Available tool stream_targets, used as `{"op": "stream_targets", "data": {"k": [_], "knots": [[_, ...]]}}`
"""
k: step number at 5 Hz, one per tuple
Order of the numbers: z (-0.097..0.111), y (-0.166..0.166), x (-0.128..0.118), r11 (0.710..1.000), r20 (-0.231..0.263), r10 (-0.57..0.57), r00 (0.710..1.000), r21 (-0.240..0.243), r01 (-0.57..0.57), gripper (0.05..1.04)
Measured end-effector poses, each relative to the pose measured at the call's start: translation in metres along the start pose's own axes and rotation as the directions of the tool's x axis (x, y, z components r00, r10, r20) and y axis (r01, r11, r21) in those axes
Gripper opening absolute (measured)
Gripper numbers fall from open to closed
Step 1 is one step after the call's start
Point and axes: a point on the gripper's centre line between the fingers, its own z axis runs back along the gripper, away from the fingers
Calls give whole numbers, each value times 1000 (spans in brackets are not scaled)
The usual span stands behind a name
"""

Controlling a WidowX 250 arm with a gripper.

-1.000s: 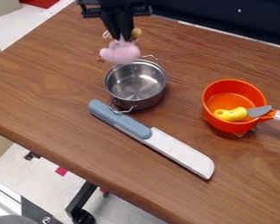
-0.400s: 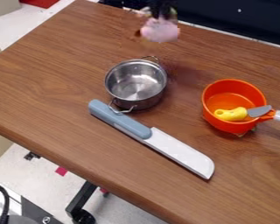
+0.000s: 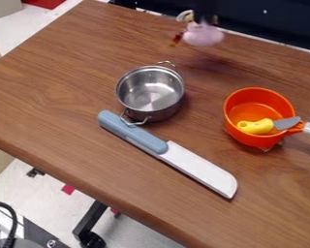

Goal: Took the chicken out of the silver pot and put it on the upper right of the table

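**Gripper Carried the Chicken at the Far Table Edge**

The brown wood-grain table (image 3: 67, 92) formed the work surface and extended diagonally across the view.

The large knife (image 3: 197, 167) lay flat near the middle, its blue-grey grip toward the upper left and its white blade toward the lower right.

The orange pan (image 3: 258, 99) stood upright at the right, its handle directed to the right.

The silver pot (image 3: 159, 112) stood upright, left of the orange pan. It had 2 wire loop handles, 1 at the far side and 1 at the near side. The near loop overlapped the large knife's grip in the view; contact could not be confirmed.

The gripper (image 3: 201, 20) was positioned at the top of the view, right of centre, against a dark background. It had hold of the chicken; the exact opening width could not be determined.

The small knife (image 3: 256, 127) lay in the orange pan, yellow grip inside and grey blade across the rim by the handle.

The chicken (image 3: 204, 36), pink and blurred, hung below the gripper, outside the silver pot and well apart from it, toward the upper right.
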Motion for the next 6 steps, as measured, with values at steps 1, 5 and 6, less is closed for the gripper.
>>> {"op": "stream_targets", "data": {"k": [1, 5, 6], "knots": [[-14, -13, -6, 999, 1, -35, 999, 34, 35, 90], [-35, -7, -23, 996, -90, -93, 992, -3, 93, 585], [-24, -3, -18, 997, -69, -82, 994, -8, 82, 875]]}}
